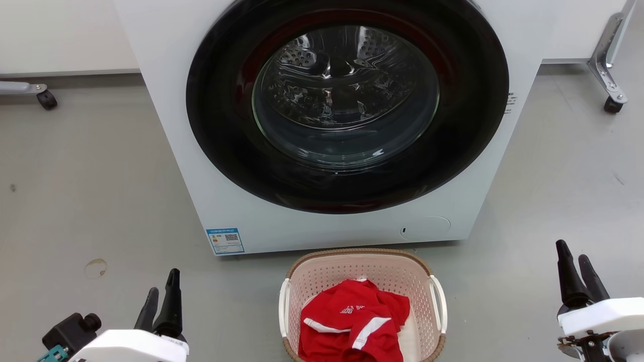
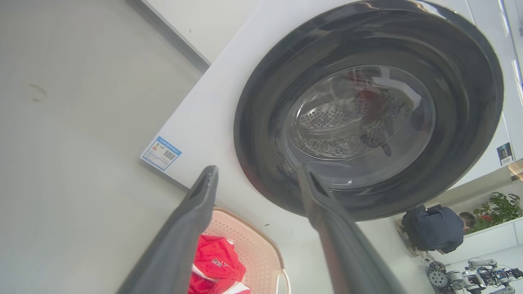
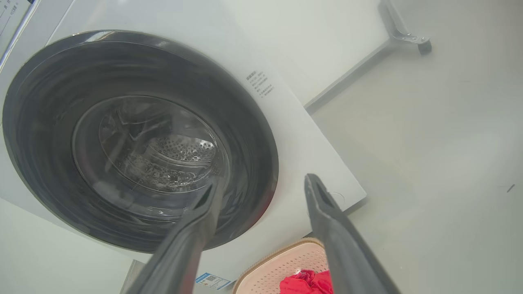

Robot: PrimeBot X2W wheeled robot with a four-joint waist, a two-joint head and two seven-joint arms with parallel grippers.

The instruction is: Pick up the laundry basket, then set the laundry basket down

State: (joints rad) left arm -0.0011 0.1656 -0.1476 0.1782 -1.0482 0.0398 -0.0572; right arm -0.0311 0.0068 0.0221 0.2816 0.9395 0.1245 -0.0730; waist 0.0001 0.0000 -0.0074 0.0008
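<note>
The laundry basket [image 1: 322,274] sits on the floor just in front of the washer, bottom centre of the head view. It is pale pinkish-cream, perforated, with a brown rim and white side handles, and holds a red garment [image 1: 354,322]. My left gripper [image 1: 163,286] hangs open at the lower left, well left of the basket. My right gripper [image 1: 573,261] is open at the lower right, well off to the basket's right. The left wrist view catches the basket [image 2: 257,245] between the open gripper [image 2: 259,175]. In the right wrist view the basket [image 3: 282,265] lies below the open gripper [image 3: 261,183].
A white front-loading washer [image 1: 342,115] with a dark round door stands close behind the basket. Caster legs [image 1: 611,95] of a frame stand at the far right and far left [image 1: 45,98]. A person [image 2: 435,228] in dark clothing shows in the left wrist view.
</note>
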